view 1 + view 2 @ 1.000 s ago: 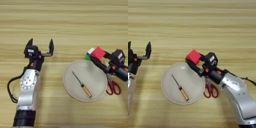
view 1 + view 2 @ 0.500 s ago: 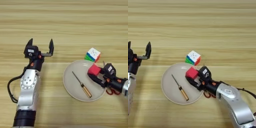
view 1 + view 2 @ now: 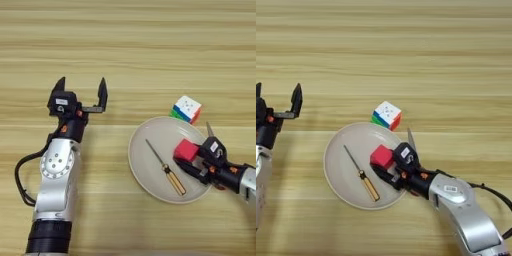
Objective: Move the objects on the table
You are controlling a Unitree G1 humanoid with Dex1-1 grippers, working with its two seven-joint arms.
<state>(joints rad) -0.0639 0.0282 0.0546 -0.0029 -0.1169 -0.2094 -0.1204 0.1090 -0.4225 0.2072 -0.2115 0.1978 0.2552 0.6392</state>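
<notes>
I'm holding the red cube (image 3: 186,149) pinched in my right gripper (image 3: 387,165), low over the plate (image 3: 150,170), its right side; touching or not, can't tell. Screwdriver (image 3: 165,166) is lying just left of the cube, running diagonally w/ handle nearer me. Left gripper (image 3: 80,94) is parked far left, fingers spread, holding nothing.

On the table (image 3: 150,45) I count two cubes: one small red cube (image 3: 381,156) and one multicoloured puzzle cube (image 3: 187,109) just beyond the far right rim of the plate. There is one round beige plate (image 3: 145,172), one screwdriver (image 3: 165,167) lying in it, and two grippers, one left (image 3: 81,92) and one right (image 3: 401,160).
</notes>
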